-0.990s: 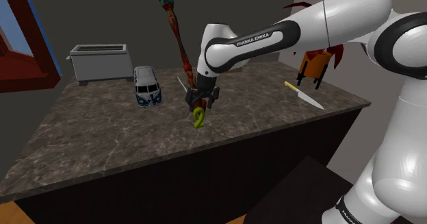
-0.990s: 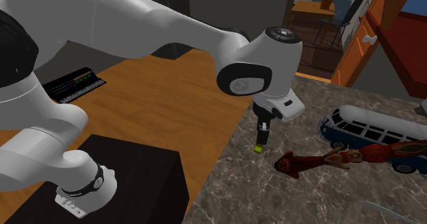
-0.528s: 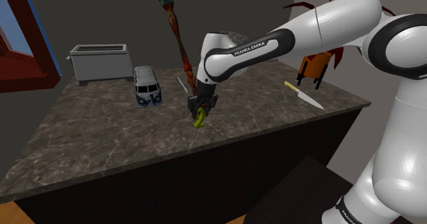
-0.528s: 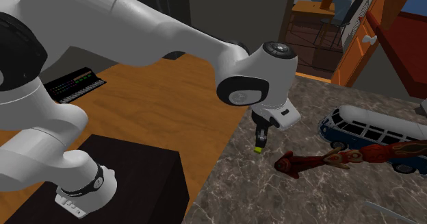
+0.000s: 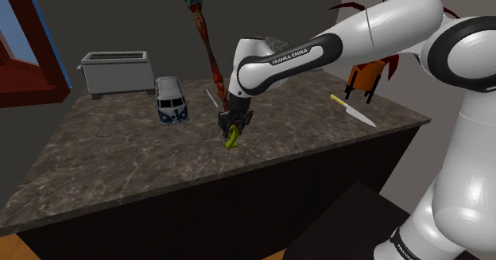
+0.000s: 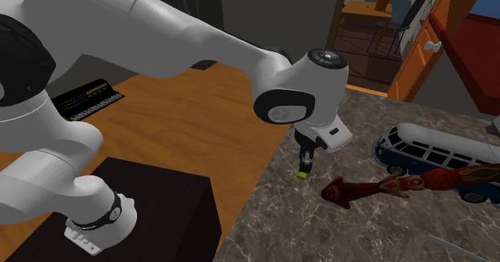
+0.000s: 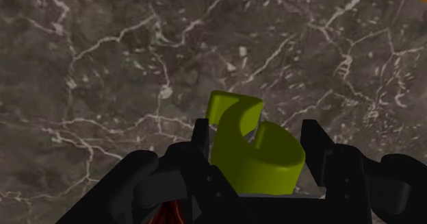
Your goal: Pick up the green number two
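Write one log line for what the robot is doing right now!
phase: grasp | fingers: shut on green number two | pose: tilted, near counter | nearby: toy van

The arm (image 5: 397,20) was glossy white, built of rounded, tube-like links; dark grey bands marked its joints (image 5: 465,48) (one more ringed the base link (image 6: 112,212)); a black strip (image 5: 314,48) along one link carried white lettering (image 5: 288,57), FRANKA EMIKA; a round grey cap (image 6: 324,58) closed the wrist joint; the gripper (image 7: 253,139) was all black, with blocky fingers (image 7: 315,147).
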Tool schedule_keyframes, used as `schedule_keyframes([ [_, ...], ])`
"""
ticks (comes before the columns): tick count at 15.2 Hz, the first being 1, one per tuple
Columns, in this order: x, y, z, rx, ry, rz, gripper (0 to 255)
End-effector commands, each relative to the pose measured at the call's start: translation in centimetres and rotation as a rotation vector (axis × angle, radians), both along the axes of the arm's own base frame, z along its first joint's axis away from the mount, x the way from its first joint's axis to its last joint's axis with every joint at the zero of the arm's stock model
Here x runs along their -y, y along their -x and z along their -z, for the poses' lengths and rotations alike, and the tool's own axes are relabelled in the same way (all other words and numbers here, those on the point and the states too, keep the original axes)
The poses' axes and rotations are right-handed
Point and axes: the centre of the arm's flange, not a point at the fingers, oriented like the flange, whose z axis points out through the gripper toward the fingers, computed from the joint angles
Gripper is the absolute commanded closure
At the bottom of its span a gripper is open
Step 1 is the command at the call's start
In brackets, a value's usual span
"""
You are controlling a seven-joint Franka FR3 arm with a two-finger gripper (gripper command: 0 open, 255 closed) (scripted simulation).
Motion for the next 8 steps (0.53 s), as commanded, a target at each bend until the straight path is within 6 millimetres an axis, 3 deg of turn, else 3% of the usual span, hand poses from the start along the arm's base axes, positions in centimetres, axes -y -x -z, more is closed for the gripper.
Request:
schedule_keyframes([
  [1, -0.1, 0.0, 0.1, -0.001, 0.0, -0.001, 255],
  [8, -0.1, 0.0, -3.6, -0.001, 0.0, -0.001, 255],
])
